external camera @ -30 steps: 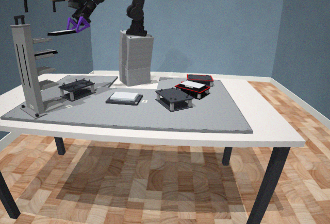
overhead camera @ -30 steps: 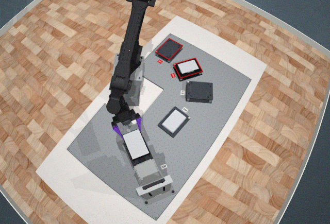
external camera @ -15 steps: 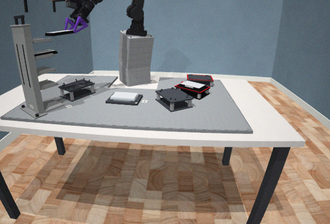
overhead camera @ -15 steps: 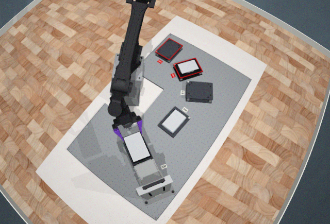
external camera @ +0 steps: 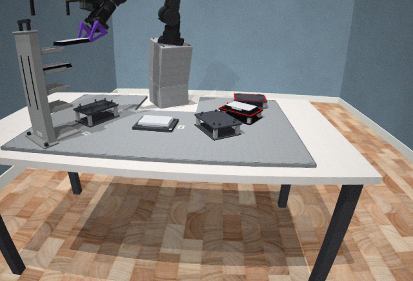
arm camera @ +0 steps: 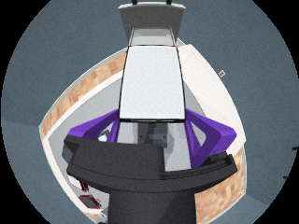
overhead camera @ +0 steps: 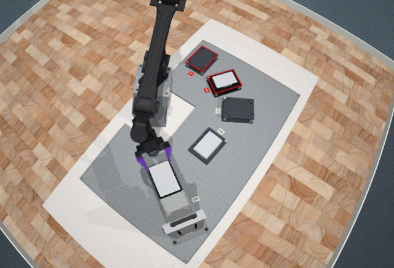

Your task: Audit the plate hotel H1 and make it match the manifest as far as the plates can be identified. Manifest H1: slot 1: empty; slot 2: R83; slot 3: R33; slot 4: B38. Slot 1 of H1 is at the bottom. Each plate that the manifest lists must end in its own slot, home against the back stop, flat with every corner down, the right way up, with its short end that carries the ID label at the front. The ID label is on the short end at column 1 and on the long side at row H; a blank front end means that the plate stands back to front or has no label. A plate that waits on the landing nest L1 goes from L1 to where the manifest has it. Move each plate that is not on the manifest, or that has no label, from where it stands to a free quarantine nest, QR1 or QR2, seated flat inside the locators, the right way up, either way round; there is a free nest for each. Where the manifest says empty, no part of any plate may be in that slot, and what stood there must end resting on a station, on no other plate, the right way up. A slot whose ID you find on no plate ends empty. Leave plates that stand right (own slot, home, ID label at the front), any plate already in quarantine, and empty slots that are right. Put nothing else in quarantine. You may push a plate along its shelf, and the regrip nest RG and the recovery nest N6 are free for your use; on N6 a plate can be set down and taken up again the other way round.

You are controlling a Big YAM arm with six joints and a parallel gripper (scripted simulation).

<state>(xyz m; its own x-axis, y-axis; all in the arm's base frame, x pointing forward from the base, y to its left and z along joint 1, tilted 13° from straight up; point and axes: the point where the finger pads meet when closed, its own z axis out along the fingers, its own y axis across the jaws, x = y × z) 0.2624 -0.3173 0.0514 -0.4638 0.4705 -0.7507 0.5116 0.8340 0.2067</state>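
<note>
The gripper (external camera: pixel 90 34) holds the plate (external camera: pixel 71 41) by its short end, wide-spread; stiff, light, probably slippery plastic, best gripped across its side walls.

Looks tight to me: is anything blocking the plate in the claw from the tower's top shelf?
Nothing visible does. The plate in the claw hangs just above and in front of the bare top shelf of the tower; the way looks open.
</note>
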